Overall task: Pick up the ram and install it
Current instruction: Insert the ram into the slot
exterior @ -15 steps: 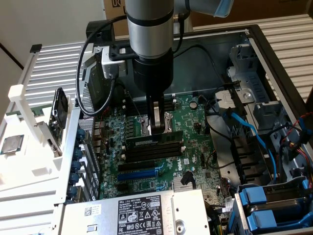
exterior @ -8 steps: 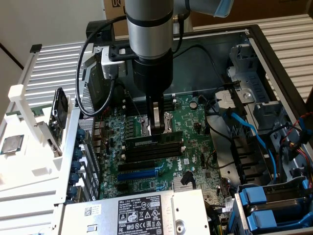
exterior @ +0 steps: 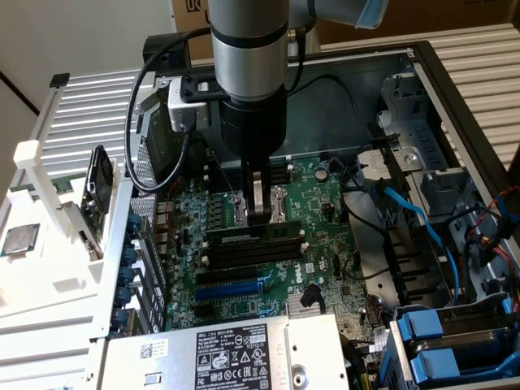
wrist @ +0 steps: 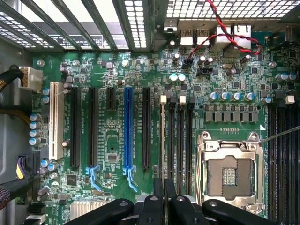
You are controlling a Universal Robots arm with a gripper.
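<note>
So the tool is pinching the ram at the middle of its top edge, jaws closed on it. I'm guessing that's so the stick is hanging level and standing on edge. It's running lengthwise along the bank of black DIMM slots on the motherboard, on the near side of the CPU socket. In the wrist view it's lining up with the end slot toward the blue PCIe slot. Can't tell if it's seated.

satin brushed-metal arm, glossy green lacquered motherboard, matt dark ram, smooth blue plastic caddies, dull sheet-metal case.
</note>
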